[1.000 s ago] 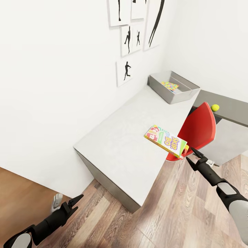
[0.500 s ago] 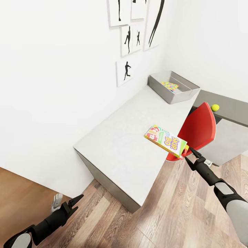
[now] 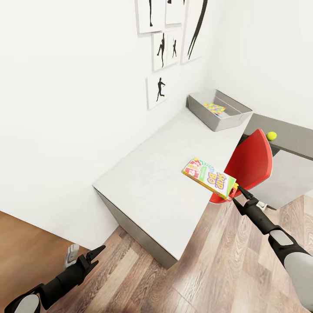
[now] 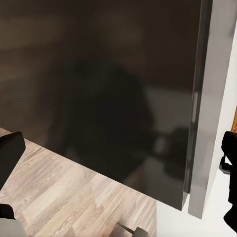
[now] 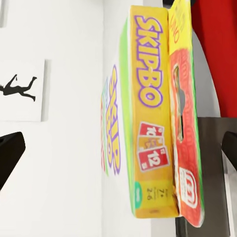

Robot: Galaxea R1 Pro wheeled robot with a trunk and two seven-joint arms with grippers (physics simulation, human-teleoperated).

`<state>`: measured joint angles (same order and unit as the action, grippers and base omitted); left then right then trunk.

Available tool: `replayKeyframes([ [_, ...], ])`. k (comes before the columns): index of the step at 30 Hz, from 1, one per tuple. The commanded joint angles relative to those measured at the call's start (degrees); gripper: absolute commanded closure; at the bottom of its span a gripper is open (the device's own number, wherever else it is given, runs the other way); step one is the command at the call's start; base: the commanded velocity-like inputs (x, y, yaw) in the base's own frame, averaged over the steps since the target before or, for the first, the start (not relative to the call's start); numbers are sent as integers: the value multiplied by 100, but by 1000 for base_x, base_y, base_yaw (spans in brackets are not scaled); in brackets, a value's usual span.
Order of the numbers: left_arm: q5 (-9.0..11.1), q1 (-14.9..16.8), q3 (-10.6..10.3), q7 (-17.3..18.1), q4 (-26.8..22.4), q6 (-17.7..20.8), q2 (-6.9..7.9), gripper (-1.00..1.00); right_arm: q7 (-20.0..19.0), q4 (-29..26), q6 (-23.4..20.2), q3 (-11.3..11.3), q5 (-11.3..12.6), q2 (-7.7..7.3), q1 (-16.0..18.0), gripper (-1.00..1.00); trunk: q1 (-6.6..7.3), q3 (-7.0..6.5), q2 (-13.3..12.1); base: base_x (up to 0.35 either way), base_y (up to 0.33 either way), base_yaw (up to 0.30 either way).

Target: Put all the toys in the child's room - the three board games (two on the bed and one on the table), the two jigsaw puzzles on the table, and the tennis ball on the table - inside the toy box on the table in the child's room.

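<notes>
Stretching away from the wood-plank floor (image 3: 217, 261) is the long pale worktop (image 3: 161, 174), set against the white wall under the black silhouette pictures (image 3: 161, 89). Next in size, the red chair (image 3: 250, 163) stands at the worktop's near side. At the far end sits the grey toy box (image 3: 219, 111), and there's a jigsaw puzzle (image 3: 214, 108) lying flat inside it already. Now the Skip-Bo board game (image 3: 210, 178): it lies on the worktop edge just beside the chair, and the right gripper (image 3: 237, 193) is right at its corner, fingers spread, one either side of the box in the right wrist view, not clamped on it. Low down over the floor, the left gripper (image 3: 93, 254) hangs with fingers apart, holding nothing. Smallest of all, the tennis ball (image 3: 272, 135) rests on the grey surface behind the chair.
</notes>
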<state>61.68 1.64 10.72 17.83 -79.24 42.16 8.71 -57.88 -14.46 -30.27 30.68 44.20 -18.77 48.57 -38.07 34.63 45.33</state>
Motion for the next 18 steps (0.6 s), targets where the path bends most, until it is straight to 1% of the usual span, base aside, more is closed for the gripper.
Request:
replayKeyframes([
  [1, 11, 3, 9, 10, -1, 38, -1, -100, -5, 5, -31, 0, 32, 7, 4, -100, -1, 5, 4, 0, 0, 0],
  [18, 11, 3, 4, 14, -3, 39, -1, -100, -5, 5, 209, -15, 27, 111, 12, -100, -1, 5, 4, 0, 0, 0],
])
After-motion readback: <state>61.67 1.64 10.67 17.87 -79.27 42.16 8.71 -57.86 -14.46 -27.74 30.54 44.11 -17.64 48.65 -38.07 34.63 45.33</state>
